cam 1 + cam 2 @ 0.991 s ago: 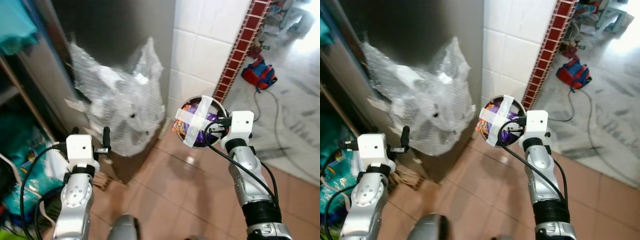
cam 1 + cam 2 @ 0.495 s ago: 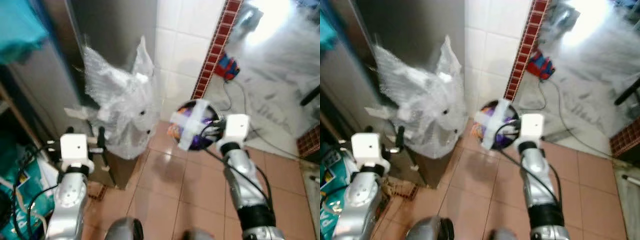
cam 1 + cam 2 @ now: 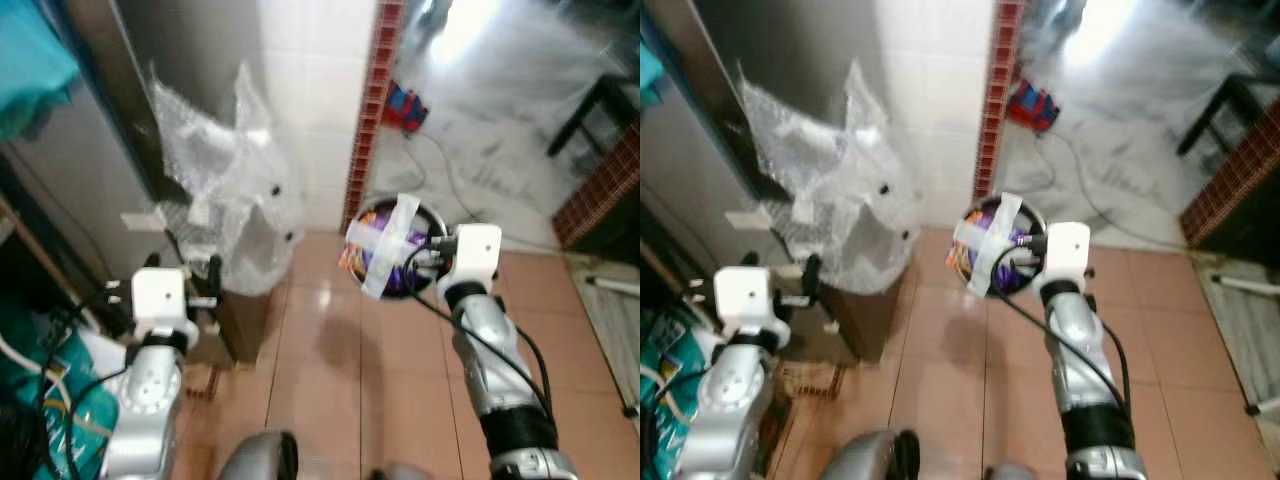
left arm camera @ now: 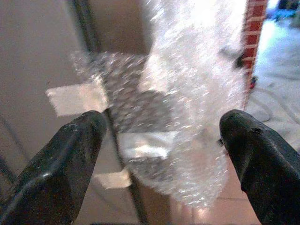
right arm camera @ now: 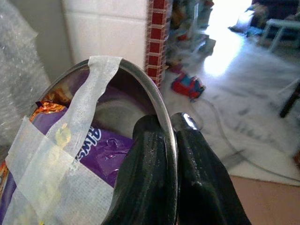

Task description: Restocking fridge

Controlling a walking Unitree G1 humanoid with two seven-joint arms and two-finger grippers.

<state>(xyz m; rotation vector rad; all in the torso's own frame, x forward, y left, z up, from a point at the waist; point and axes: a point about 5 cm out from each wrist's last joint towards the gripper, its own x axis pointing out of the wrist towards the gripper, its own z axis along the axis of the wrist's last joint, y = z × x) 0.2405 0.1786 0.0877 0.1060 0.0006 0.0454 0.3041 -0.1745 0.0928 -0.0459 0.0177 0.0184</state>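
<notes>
One metal bowl (image 3: 392, 248) is up in the air over the tiled floor (image 3: 330, 370), tipped on its side with its open mouth facing the camera; inside sit purple and orange snack packets (image 5: 101, 147), strapped in by a cross of pale tape (image 3: 385, 245). The right gripper (image 5: 171, 129) has it by the rim, two black fingers (image 5: 147, 164) pinched tight with the thin steel edge between them, the silver arm raised and bent at the elbow in front of the red brick strip (image 3: 365, 100) on the white tiled wall (image 3: 305, 90). The left gripper (image 4: 161, 140) is held out low, fingers spread wide and holding nothing, pointed at a bubble-wrap bundle (image 3: 225, 190) taped to a grey cabinet (image 3: 150, 120). The head views are blurred, so packet lettering is unreadable and the bowl's far side is hidden behind the tape
</notes>
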